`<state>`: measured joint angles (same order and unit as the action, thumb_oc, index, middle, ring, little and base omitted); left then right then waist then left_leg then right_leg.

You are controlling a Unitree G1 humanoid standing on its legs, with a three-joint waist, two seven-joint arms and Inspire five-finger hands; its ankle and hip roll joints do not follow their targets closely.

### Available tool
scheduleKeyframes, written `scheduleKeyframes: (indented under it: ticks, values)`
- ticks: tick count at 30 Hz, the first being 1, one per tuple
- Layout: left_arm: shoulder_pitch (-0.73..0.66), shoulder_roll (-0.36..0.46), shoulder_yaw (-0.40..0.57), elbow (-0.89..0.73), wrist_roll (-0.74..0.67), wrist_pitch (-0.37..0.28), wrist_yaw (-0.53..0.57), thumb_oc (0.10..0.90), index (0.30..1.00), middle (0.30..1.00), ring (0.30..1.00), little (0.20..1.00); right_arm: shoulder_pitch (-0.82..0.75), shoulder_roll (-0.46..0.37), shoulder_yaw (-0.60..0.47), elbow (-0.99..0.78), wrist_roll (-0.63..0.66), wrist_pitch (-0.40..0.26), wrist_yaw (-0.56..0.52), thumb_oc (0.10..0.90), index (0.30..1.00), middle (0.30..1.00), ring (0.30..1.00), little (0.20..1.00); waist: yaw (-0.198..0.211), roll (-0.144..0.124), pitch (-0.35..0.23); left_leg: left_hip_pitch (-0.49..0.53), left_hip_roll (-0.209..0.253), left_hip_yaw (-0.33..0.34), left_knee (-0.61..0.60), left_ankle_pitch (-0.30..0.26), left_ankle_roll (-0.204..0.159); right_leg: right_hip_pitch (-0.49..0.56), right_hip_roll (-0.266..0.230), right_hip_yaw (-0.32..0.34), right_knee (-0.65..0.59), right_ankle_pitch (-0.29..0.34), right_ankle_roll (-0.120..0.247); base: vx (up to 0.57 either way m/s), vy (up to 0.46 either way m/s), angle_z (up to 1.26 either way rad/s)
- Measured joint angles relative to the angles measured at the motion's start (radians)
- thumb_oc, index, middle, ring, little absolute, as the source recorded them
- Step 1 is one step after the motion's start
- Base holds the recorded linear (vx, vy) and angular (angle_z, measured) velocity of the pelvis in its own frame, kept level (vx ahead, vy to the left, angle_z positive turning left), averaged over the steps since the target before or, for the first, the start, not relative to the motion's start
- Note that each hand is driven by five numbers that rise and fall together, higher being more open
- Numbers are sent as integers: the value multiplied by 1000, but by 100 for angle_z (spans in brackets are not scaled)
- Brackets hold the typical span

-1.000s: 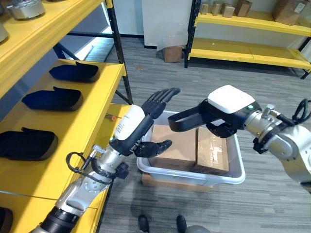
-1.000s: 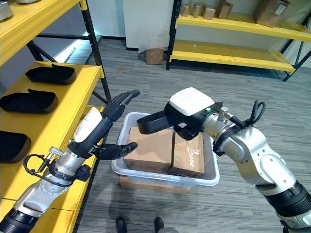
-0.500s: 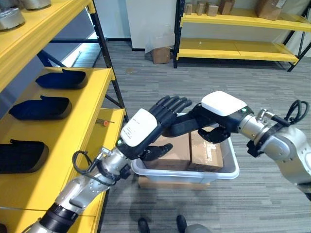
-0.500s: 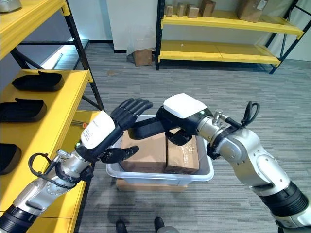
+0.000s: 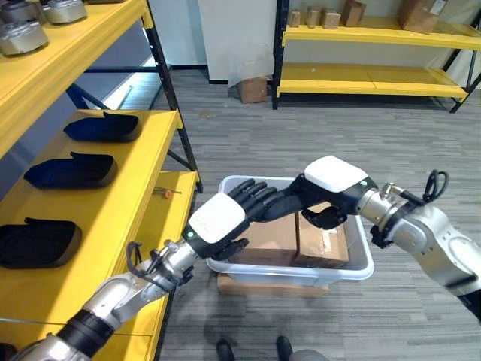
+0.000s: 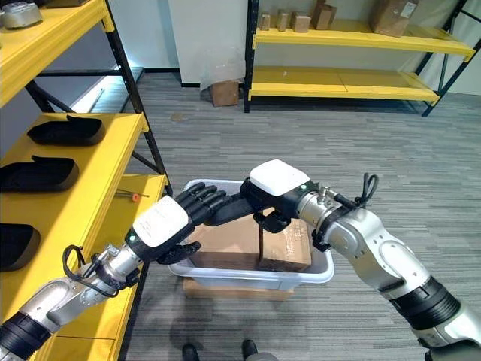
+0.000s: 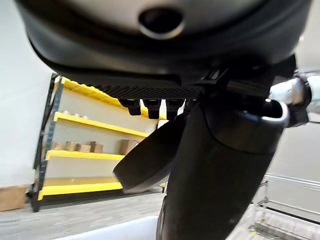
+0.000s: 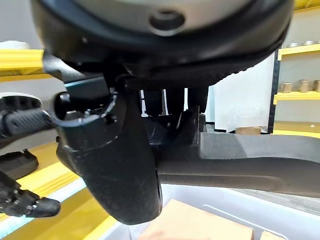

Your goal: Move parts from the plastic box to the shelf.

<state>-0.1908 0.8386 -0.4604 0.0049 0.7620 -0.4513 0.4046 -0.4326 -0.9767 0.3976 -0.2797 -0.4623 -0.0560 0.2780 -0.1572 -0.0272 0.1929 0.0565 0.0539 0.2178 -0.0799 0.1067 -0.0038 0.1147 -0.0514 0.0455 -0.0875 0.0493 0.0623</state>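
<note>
My right hand (image 5: 336, 175) hovers over the pale plastic box (image 5: 362, 259), shut on a long black part (image 5: 282, 201) that sticks out toward my left. The right wrist view shows that part (image 8: 240, 167) running across below the curled fingers. My left hand (image 5: 218, 218) is at the box's near left corner. It is open, with relaxed fingers (image 5: 252, 192) lying over the free end of the part and the thumb below. Two cardboard cartons (image 5: 323, 241) fill the box.
The yellow shelf (image 5: 143, 195) stands to my left with several black parts (image 5: 71, 169) laid along it. Metal parts (image 5: 26, 34) sit on the level above. The plastic box rests on a flat carton on the floor. More yellow racking (image 5: 376, 75) lines the far wall.
My left hand has dropped and swung in until its fingers cover the end of the black part. The right hand keeps its hold over the box. The camera has shifted a little.
</note>
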Motion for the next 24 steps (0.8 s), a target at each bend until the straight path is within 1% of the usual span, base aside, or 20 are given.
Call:
scheduleKeyframes:
  ticks: [4,8,11,15,18,21,24]
  values:
    - [4,-1,1,2,-6,38,19,900,1000,1000,1000,1000,0,1,0,0,-9,-14,-18,400,300,300,300,300,5,0,0,0,0,-1,0,0,0,0,0,0,0,0,0,0,0,0]
    - [8,-19,5,2,-35,39,19,900,1000,1000,1000,1000,0,1,0,0,-9,-13,-28,400,300,300,300,300,16,0,0,0,0,-1,0,0,0,0,0,-1,0,0,0,0,0,0]
    - [19,-69,43,-11,-56,49,18,900,1000,1000,1000,1000,1,7,0,0,-9,-11,-28,400,300,300,300,300,25,-1,0,0,0,-4,0,0,0,1,0,-2,-1,0,0,0,0,0]
    - [22,-91,102,-27,-141,63,16,900,1000,1000,1000,1000,1,27,0,-3,-9,-10,-28,400,300,300,300,300,27,-2,1,-1,0,-5,0,0,0,1,0,-4,-1,0,0,0,0,0]
    - [37,-123,129,-54,-208,86,-16,900,1000,1000,1000,1000,1,27,0,-27,-8,15,-29,400,300,300,300,300,32,-4,1,-2,-1,-5,0,0,0,0,0,-4,0,0,0,0,0,0]
    - [64,-124,142,-99,-208,87,-48,900,1000,1000,1000,1000,1,28,0,-39,-6,22,-30,400,300,300,300,300,32,-10,1,-2,0,-6,-1,-1,-1,2,0,-6,-2,-2,1,11,-1,0]
    - [80,-123,144,-148,-208,88,-71,900,1000,1000,1000,1000,4,28,0,-42,-5,22,-31,400,300,300,300,300,41,-12,2,-3,0,-7,0,-1,-1,0,0,-6,-1,-2,2,-12,-4,1]
